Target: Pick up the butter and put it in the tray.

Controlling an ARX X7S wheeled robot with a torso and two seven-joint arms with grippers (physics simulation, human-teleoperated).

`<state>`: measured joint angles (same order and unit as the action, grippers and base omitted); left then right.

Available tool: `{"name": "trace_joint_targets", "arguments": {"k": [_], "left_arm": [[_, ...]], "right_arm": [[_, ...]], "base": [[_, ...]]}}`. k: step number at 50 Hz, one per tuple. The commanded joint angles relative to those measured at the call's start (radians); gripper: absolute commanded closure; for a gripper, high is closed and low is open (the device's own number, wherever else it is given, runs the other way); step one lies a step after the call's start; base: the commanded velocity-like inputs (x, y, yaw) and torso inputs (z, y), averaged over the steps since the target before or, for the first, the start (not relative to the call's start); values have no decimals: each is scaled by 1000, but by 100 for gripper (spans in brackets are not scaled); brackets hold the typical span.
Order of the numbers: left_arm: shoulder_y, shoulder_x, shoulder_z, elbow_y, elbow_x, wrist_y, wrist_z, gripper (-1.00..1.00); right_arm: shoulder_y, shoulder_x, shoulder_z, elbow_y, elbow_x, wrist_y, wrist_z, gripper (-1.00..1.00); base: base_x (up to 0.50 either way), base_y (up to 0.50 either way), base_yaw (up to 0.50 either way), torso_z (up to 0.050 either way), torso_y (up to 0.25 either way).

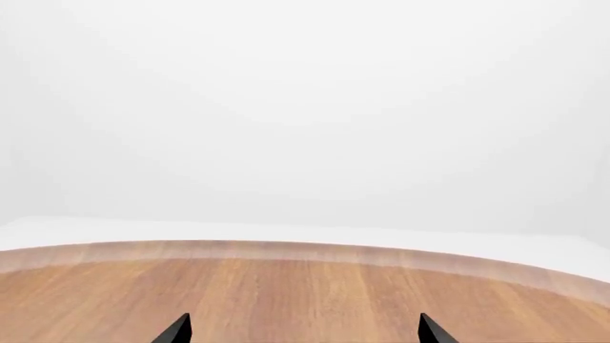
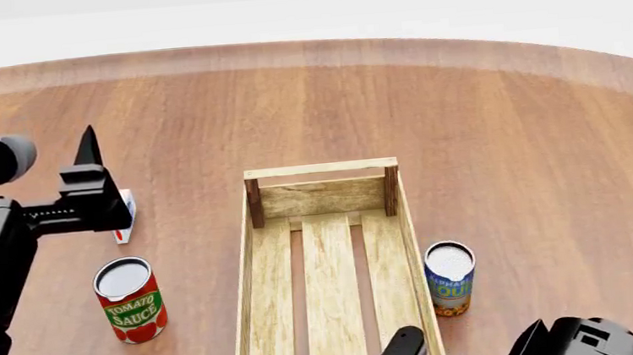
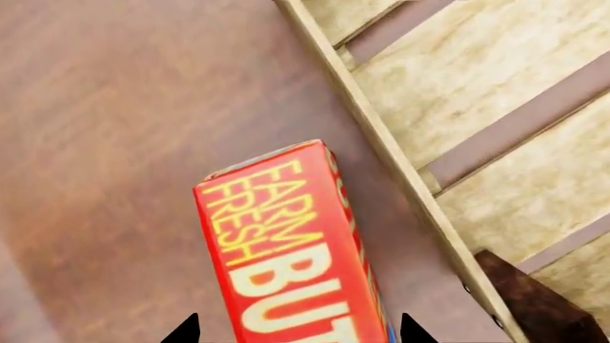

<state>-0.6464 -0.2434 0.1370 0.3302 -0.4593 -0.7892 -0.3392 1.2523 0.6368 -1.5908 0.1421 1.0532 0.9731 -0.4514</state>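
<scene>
Right gripper spread, fingertips straddling the butter, not yet pinching. Butter on the table just beside the tray wall, outside it. Best to descend squarely, centre on the carton, then close. Left gripper spread too, hovering above bare wood.

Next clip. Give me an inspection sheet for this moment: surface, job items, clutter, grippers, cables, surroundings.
Surface: round wooden table.
Job's things: butter on the table just outside the tray; tray holds nothing.
Clutter: tomato sauce can, blue can, small white-and-red carton partly hidden.
Grippers: left gripper open over bare table; right gripper open, tips either side of the butter, contact unclear.
Cables: nothing seen.
Surroundings: plain white.
</scene>
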Motion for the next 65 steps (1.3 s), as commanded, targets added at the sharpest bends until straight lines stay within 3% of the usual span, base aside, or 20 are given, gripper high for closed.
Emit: {"name": "trace_joint_targets", "arguments": {"k": [1, 26, 27, 50, 65], "left_arm": [[7, -4, 3, 6, -7, 4, -1, -100], [23, -15, 9, 23, -22, 12, -7, -100], [24, -15, 10, 22, -22, 13, -7, -100], [28, -23, 18, 23, -28, 23, -14, -100], [17, -25, 13, 6, -36, 28, -19, -100]], "right_arm": [[-14, -8, -6, 22, -5, -6, -3, -100], [-37, -34, -24, 78, -32, -26, -20, -100], [-35, -29, -24, 65, -36, -30, -16, 100], [-21, -19, -17, 15, -27, -18, 7, 100], [71, 71, 102, -248, 240, 163, 165, 100]], "base": [[0, 0, 0, 0, 0], [0, 0, 0, 0, 0], [0, 0, 0, 0, 0], [0, 0, 0, 0, 0], [0, 0, 0, 0, 0]]}}
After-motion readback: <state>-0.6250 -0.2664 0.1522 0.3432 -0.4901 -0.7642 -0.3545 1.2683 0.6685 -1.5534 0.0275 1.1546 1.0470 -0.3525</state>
